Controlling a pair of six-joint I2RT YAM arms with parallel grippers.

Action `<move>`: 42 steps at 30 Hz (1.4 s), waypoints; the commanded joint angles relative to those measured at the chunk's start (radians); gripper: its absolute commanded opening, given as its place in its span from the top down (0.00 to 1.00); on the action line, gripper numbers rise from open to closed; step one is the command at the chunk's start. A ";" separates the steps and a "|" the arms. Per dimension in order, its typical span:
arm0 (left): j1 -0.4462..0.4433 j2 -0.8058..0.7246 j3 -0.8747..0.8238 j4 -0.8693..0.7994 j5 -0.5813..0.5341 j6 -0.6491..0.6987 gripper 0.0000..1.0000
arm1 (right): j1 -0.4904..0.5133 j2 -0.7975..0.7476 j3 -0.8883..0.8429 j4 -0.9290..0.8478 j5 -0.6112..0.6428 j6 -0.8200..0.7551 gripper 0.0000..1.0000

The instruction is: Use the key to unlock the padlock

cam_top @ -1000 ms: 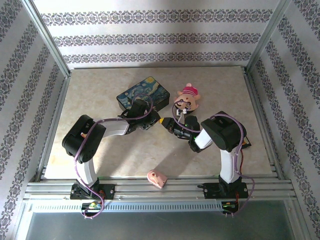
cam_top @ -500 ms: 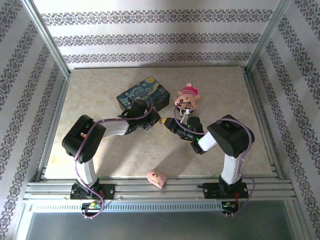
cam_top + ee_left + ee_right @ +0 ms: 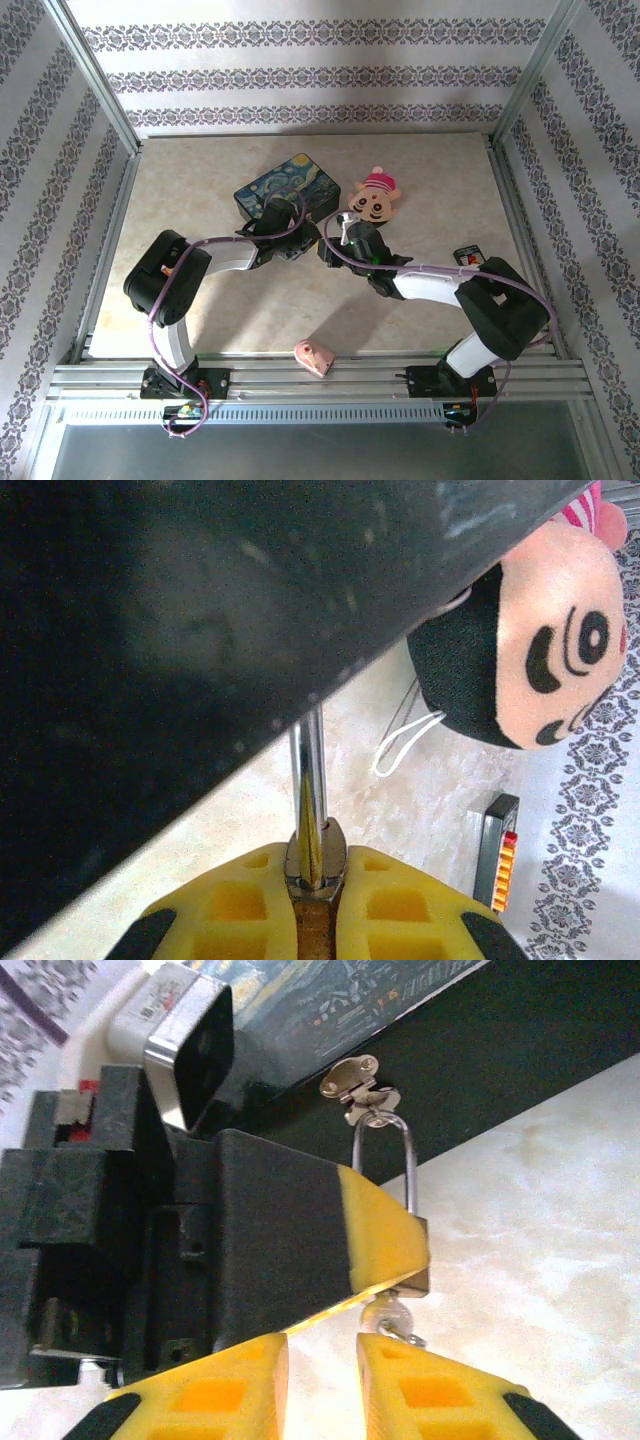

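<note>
**Left gripper (image 3: pixel 316 900) clamped on padlock (image 3: pixel 315 852)**

Shackle runs up through the box clasp (image 3: pixel 352 1078). Key (image 3: pixel 392 1317) sticks out under the padlock body, just beyond the right gripper (image 3: pixel 322 1375) tips. Right jaws narrowly parted, gripping nothing.

Right arm (image 3: pixel 500 310): elbow has swung outward and sunk toward the bench (image 3: pixel 200 170), forearm now stretched low. Right gripper (image 3: pixel 330 247) has edged left. Small black device (image 3: pixel 466 256) now uncovered.

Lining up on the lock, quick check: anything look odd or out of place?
Nothing spilled or damaged. One oddity: the key seems to hang unheld under the padlock, which the left gripper clamps; the right gripper is open short of it.
</note>
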State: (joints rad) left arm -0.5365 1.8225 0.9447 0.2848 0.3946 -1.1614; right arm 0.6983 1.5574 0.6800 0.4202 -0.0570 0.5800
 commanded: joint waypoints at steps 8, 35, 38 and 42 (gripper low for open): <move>-0.016 -0.023 0.033 -0.060 0.095 -0.017 1.00 | 0.042 0.044 0.104 -0.258 0.130 -0.205 0.76; -0.008 -0.008 0.039 -0.072 0.165 -0.052 1.00 | 0.075 0.174 0.230 -0.329 0.250 -0.364 0.82; -0.008 -0.007 0.036 -0.069 0.168 -0.055 1.00 | 0.075 0.168 0.228 -0.309 0.258 -0.354 0.85; -0.008 -0.005 0.033 -0.064 0.173 -0.058 1.00 | 0.065 0.167 0.231 -0.299 0.255 -0.338 0.89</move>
State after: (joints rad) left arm -0.5350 1.8225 0.9756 0.2306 0.4549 -1.1713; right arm 0.7704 1.6981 0.8894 0.0937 0.1680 0.2321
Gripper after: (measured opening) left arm 0.091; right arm 0.120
